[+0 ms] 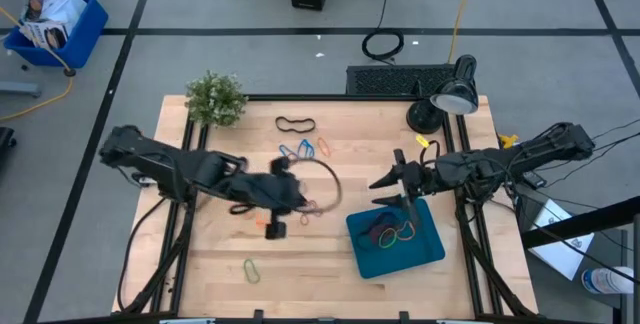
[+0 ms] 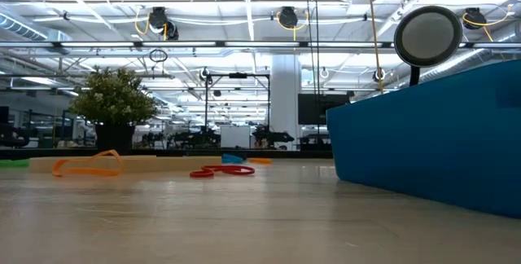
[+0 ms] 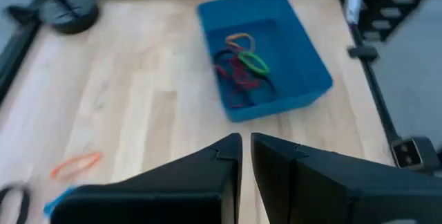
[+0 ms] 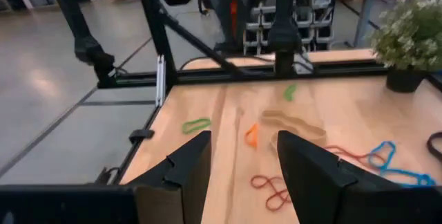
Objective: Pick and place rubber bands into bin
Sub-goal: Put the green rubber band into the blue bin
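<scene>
The teal bin [image 1: 432,248] sits at the table's right front and holds several rubber bands [image 1: 393,233], which the left wrist view also shows as a pile [image 3: 241,65] on its floor. Loose bands lie on the wood: black [image 1: 295,124], blue [image 1: 293,151], orange [image 1: 322,146], green [image 1: 251,271] and red [image 4: 270,190]. My left gripper [image 3: 246,160] hovers over the table's middle, left of the bin [image 3: 293,41], with only a slit between its fingers and no band visible there. My right gripper [image 4: 243,160] hangs open and empty by the bin's far edge [image 1: 395,186].
A potted plant [image 1: 215,97] stands at the far left corner and a black desk lamp [image 1: 445,99] at the far right. The bin's wall [image 2: 423,134] fills the right of the low view. A blue crate [image 1: 55,24] and a cable coil [image 1: 383,44] lie on the floor.
</scene>
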`<state>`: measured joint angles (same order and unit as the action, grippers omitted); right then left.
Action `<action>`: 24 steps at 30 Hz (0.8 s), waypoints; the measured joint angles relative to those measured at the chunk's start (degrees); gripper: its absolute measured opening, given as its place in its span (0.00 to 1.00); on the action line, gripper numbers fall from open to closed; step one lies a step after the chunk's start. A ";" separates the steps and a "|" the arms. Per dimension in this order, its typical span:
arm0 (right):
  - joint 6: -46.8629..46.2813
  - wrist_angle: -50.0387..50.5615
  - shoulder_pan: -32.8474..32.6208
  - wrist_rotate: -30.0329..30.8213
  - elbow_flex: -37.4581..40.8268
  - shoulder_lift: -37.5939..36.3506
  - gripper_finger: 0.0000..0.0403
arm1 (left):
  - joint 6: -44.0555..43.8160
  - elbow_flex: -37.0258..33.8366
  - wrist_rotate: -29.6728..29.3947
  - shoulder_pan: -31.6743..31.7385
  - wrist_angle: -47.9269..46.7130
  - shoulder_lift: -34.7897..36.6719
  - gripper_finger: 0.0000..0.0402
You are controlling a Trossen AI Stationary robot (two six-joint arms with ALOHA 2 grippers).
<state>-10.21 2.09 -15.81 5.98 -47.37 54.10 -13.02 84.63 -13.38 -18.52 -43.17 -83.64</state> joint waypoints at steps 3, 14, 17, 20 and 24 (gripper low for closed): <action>0.65 0.25 1.41 0.03 -0.25 0.54 0.41 | -4.36 -8.39 -3.35 -0.08 2.52 6.12 0.10; 0.87 -0.44 7.76 -0.26 -1.88 9.67 0.40 | -8.29 -30.14 -6.21 -1.06 14.54 15.39 0.10; 1.08 -0.93 9.26 -0.35 -3.56 11.67 0.41 | -6.15 -31.75 -6.20 -0.75 14.83 15.42 0.10; 1.99 -0.69 10.52 -0.43 -4.63 12.66 0.41 | -6.18 -32.50 -6.11 0.08 16.15 15.09 0.10; 1.98 -0.81 11.68 -0.46 -5.07 12.78 0.40 | -6.20 -32.34 -6.20 0.98 17.34 15.13 0.10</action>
<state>-8.23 1.28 -4.13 5.52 -52.45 66.87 -19.22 52.29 -19.57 -17.55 -25.83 -68.51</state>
